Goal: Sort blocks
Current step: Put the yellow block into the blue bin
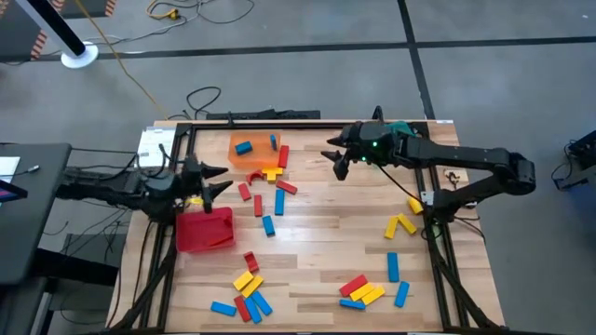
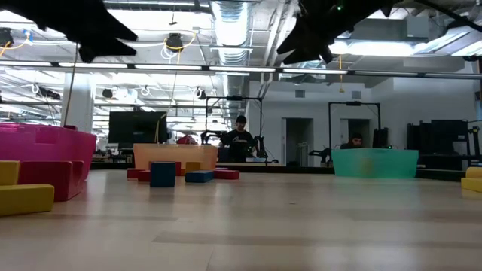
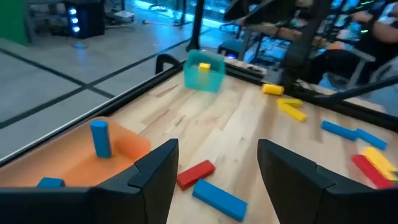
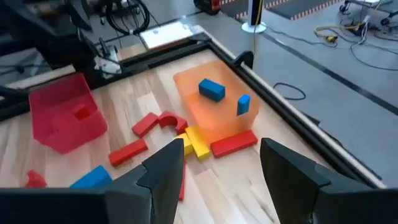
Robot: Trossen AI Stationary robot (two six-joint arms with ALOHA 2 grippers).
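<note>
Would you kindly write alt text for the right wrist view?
The right gripper, open and empty, hovers over a wooden table. Ahead, an orange bin holds two blue blocks; red and yellow blocks lie beside it, and a red bin sits farther off.

The tabletop (image 1: 317,233) is pale, smooth wood in long glued strips with a slight sheen. The blocks (image 1: 247,288) look like matt painted wood or plastic. The orange bin (image 4: 211,115) and red bin (image 4: 59,115) are translucent, glossy plastic.
</note>
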